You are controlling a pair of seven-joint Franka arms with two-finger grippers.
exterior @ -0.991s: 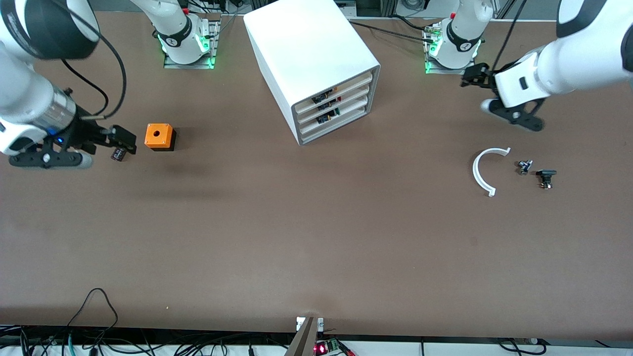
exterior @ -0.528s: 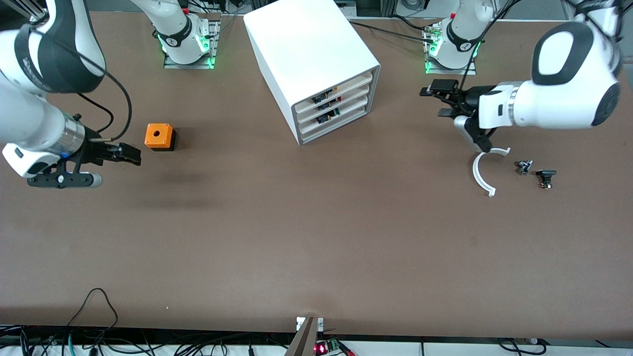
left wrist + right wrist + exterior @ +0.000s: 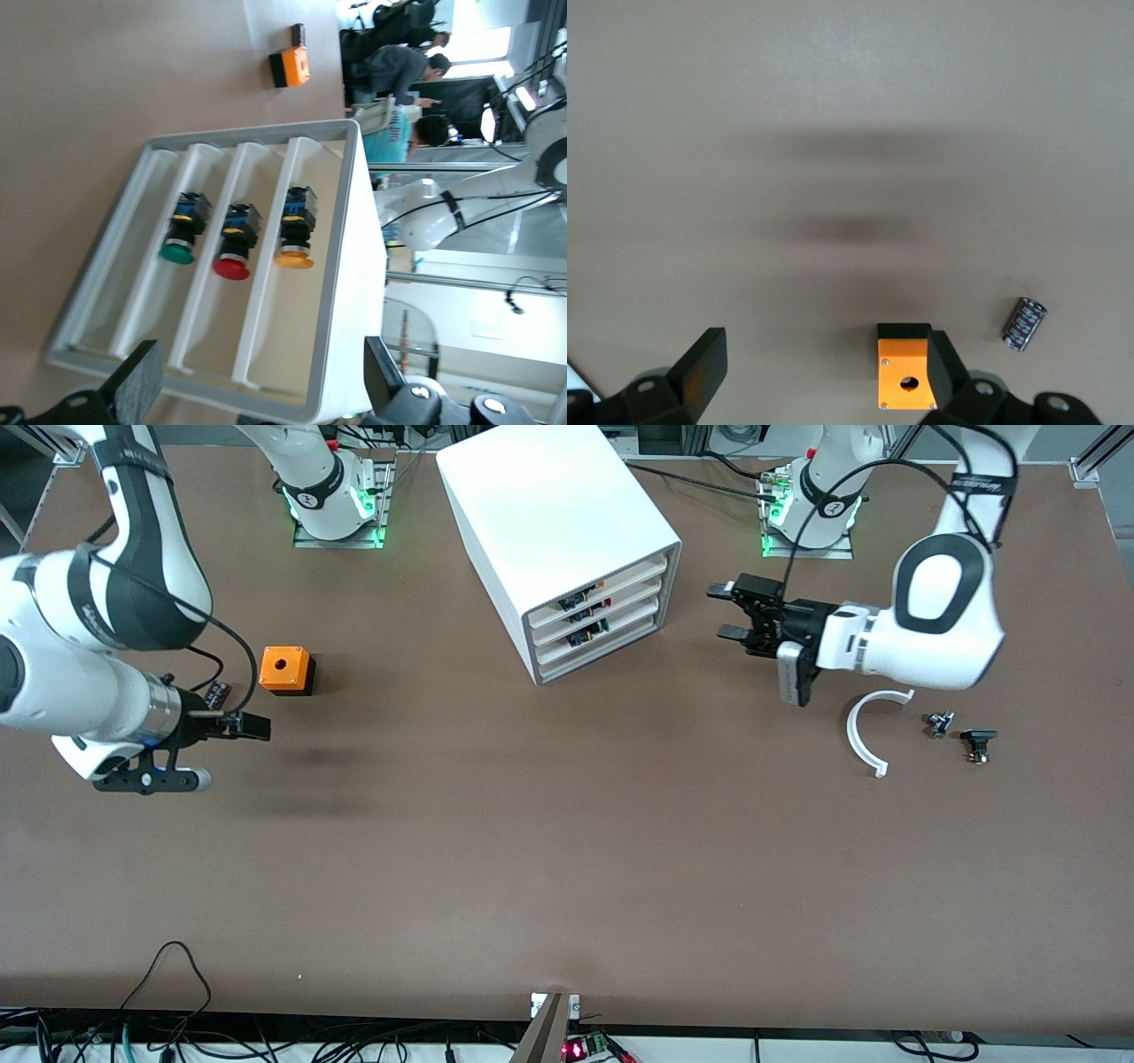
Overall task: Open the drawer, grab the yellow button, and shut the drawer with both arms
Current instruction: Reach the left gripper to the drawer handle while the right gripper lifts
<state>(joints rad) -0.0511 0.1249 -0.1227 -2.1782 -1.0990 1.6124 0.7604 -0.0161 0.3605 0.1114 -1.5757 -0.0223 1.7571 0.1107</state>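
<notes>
The white cabinet (image 3: 558, 522) stands at the table's middle, its stacked drawers shut. The highest drawer (image 3: 620, 576) holds the button (image 3: 595, 588). In the left wrist view its orange-yellow cap (image 3: 293, 258) lies in the highest drawer (image 3: 288, 341), beside a red and a green button in the lower drawers. My left gripper (image 3: 728, 611) is open and empty, in front of the drawers and apart from them; it also shows in the left wrist view (image 3: 257, 381). My right gripper (image 3: 251, 728) is open and empty over the table beside the orange cube (image 3: 285, 670).
A black cylinder (image 3: 215, 691) lies beside the orange cube; both show in the right wrist view, the cube (image 3: 906, 376) and the cylinder (image 3: 1025, 323). A white arc (image 3: 864, 731) and two small black parts (image 3: 939, 724) (image 3: 977, 742) lie toward the left arm's end.
My left gripper has swung from the left arm's end of the table to in front of the cabinet's drawers. My right gripper has shifted a little toward the front camera and the table's middle.
</notes>
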